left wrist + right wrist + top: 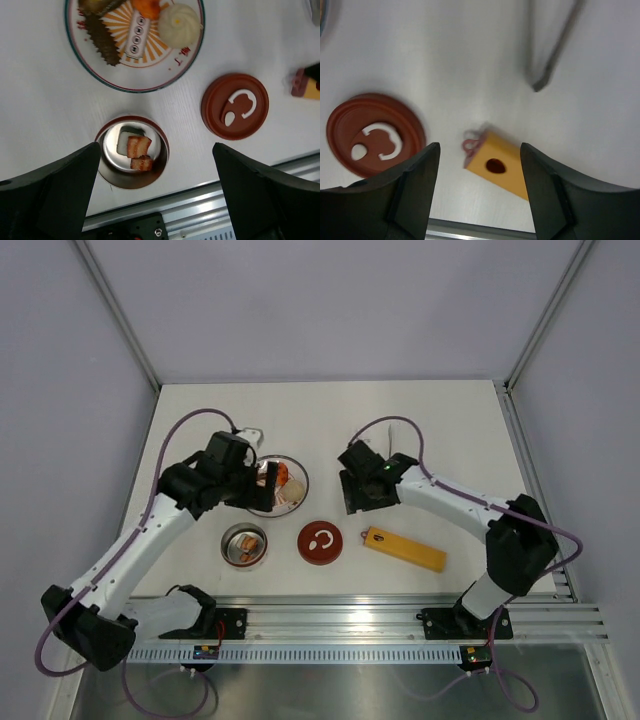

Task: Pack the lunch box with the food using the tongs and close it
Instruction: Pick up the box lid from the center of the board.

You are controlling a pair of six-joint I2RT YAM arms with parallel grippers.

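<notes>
Left gripper [156,155]: jaws wide apart, empty, above lunch box [131,181]. Box uncovered, three food pieces [138,147] inside. Lid [235,106] flat on table just beside it. Right gripper [480,150]: jaws parted, nothing between. Tongs [559,46] lie beyond it, blurred.

Table: a white tabletop [450,420] is taking soft, even light.
Walls: pale grey panels [330,300] are closing in the back and both sides.
Frame: aluminium posts [115,312] are rising from the back corners.
Near edge: a slotted aluminium rail [350,620] is running along the table.
</notes>
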